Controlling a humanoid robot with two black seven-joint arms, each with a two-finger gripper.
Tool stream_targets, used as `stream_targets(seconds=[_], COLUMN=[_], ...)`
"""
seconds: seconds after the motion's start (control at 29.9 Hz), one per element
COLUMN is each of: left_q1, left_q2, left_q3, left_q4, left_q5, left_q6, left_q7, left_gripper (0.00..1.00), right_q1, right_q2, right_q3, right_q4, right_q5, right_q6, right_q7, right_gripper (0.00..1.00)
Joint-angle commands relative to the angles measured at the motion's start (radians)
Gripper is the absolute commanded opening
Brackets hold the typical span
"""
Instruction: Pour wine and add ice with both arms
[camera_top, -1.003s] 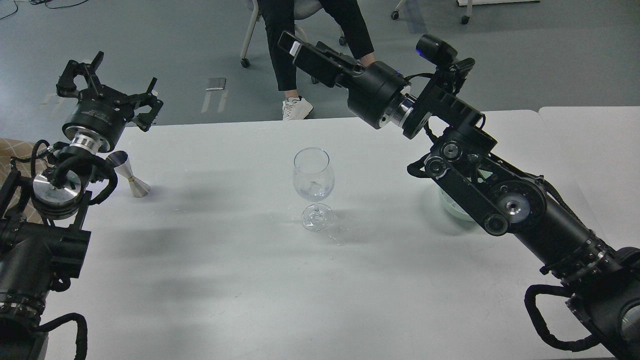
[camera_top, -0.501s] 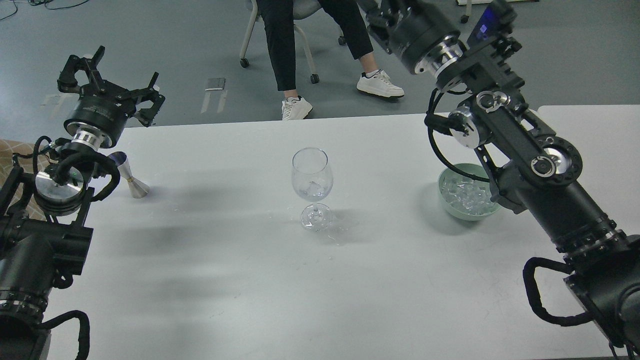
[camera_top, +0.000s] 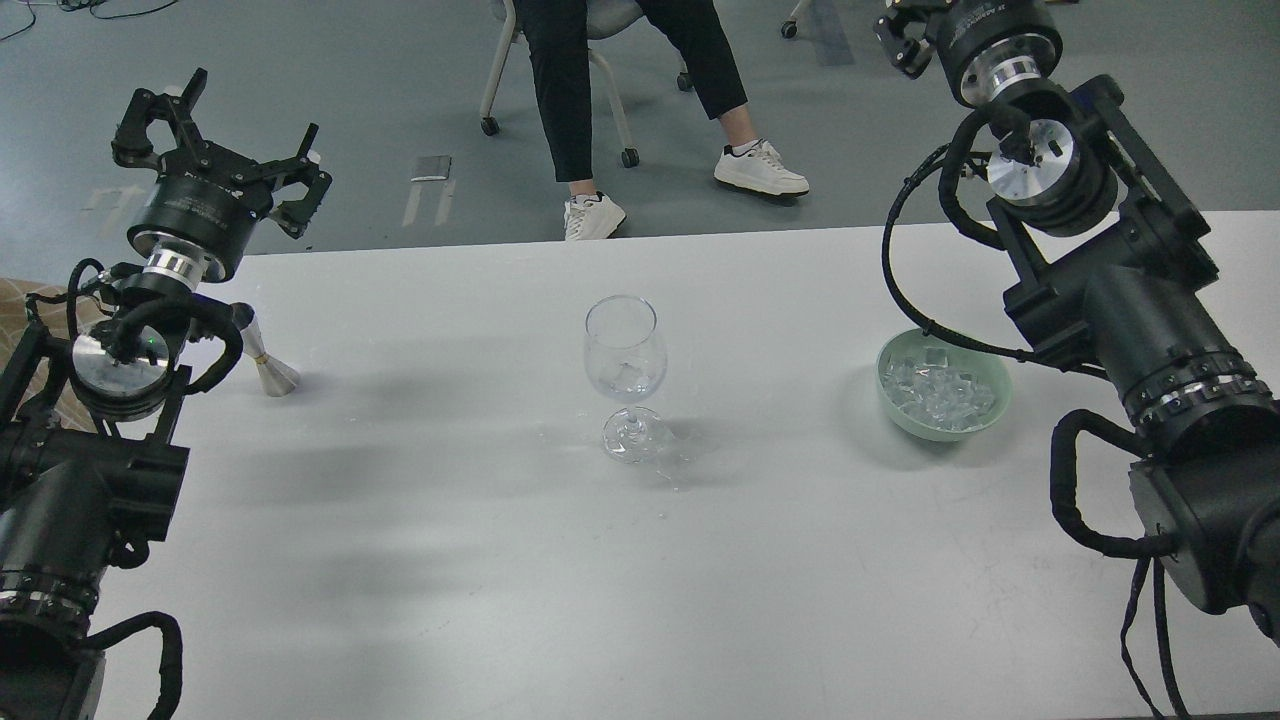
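A clear wine glass (camera_top: 625, 350) stands upright at the table's middle with one ice cube (camera_top: 628, 376) in its bowl; I cannot tell whether it holds wine. A pale green bowl (camera_top: 985, 415) at the right holds a heap of ice cubes (camera_top: 940, 390). A small metal jigger (camera_top: 270, 370) stands at the left, partly hidden behind my left arm. My left gripper (camera_top: 225, 135) is open and empty, raised beyond the table's far left edge. My right gripper (camera_top: 915, 25) is high at the top right, mostly cut off by the frame edge.
A seated person's legs (camera_top: 700, 60) and white shoes (camera_top: 760, 170) are beyond the far table edge. Small wet drops (camera_top: 680, 480) lie near the glass foot. A second table (camera_top: 1245, 250) adjoins at the right.
My right arm has swung up and to the right, away from above the glass, uncovering the green bowl. My left arm has risen only slightly.
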Motion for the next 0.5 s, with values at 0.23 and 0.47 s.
stream_targets(seconds=[0.23, 0.47], left_q1=[-0.001, -0.001], left_q2=[-0.002, -0.004], left_q3=[-0.001, -0.001], left_q4=[0.001, 0.001], left_q5=[0.0, 0.0], left_q6=[0.036, 0.036], left_q7=[0.0, 0.001], left_gripper=[0.98, 0.98], right_q1=[-0.047, -0.049], right_q2=[0.0, 0.0], right_q3=[0.002, 0.0], right_q4=[0.007, 0.02], right_q5=[0.005, 0.005], right_q6=[-0.001, 0.02], right_q7=[0.005, 0.014], right_gripper=[1.0, 1.0])
